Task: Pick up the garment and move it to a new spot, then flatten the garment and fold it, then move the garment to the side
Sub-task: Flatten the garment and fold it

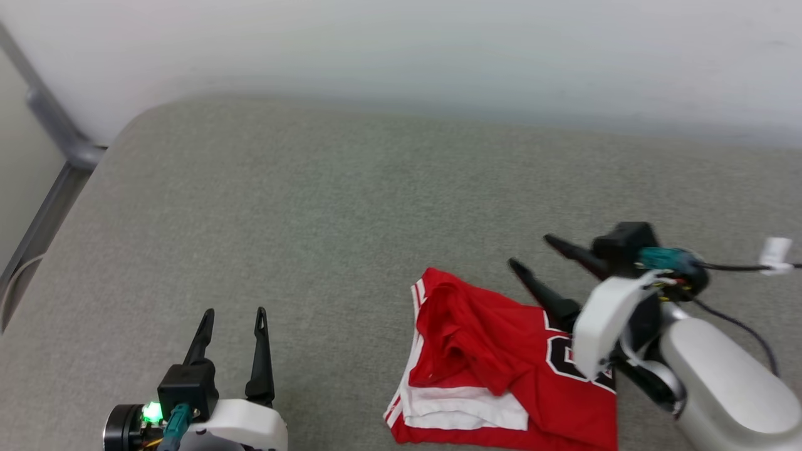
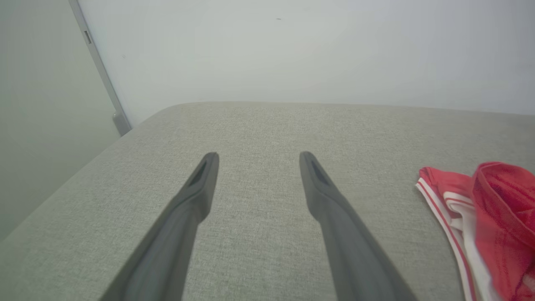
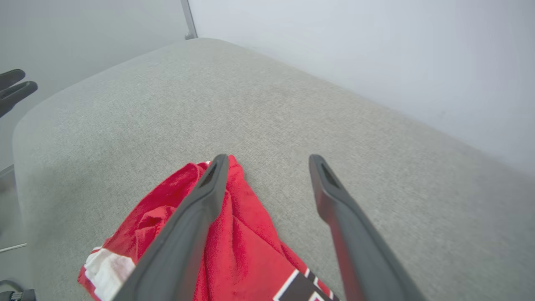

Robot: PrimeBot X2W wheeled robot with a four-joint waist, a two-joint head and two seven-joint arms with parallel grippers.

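A pale wall (image 1: 438, 50) backs a grey fabric-covered cushion (image 1: 301, 219); the red jersey (image 1: 495, 351) lies bunched on it toward the near right, its white sleeve (image 1: 467, 408) nearest; the right gripper (image 1: 529, 250) hangs over the jersey's far right edge, fingers spread wide, gripping nothing; the left gripper (image 1: 235, 311) sits well apart over bare fabric, equally wide, empty.

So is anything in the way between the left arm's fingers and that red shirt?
Nothing visible. Bare grey cushion lies between the open left end effector and the shirt. The right end effector, also open, hangs over the shirt's edge.
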